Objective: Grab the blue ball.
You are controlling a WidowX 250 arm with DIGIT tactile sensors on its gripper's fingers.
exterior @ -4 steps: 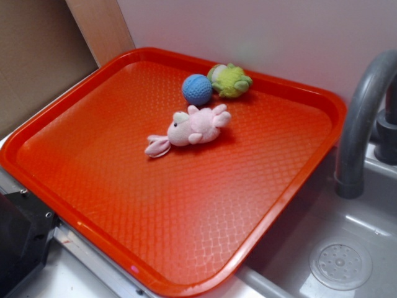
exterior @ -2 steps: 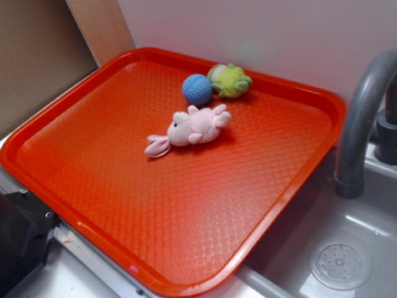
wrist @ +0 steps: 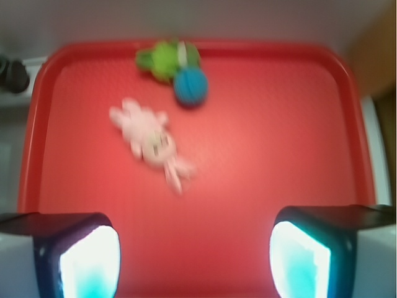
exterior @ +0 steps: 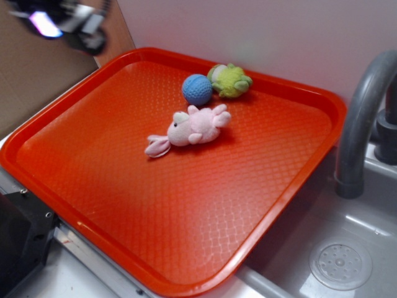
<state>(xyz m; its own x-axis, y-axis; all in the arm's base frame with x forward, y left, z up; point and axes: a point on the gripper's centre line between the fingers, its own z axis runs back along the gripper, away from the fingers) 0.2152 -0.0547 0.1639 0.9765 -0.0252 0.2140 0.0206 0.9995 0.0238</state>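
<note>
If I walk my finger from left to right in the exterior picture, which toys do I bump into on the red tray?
Pink plush animal → blue ball → yellow-green plush toy, all on the tray.

Knitted blue ball (exterior: 197,89) on a glossy, textured plastic tray (exterior: 155,205)

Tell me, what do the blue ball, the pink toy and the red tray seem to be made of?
The blue ball looks like knitted or crocheted yarn: its surface shows fine stitch-like ribbing, matte. The pink toy seems soft plush fabric, fuzzy and floppy. The red tray looks like hard moulded plastic, slightly glossy, with an embossed diamond texture.
</note>
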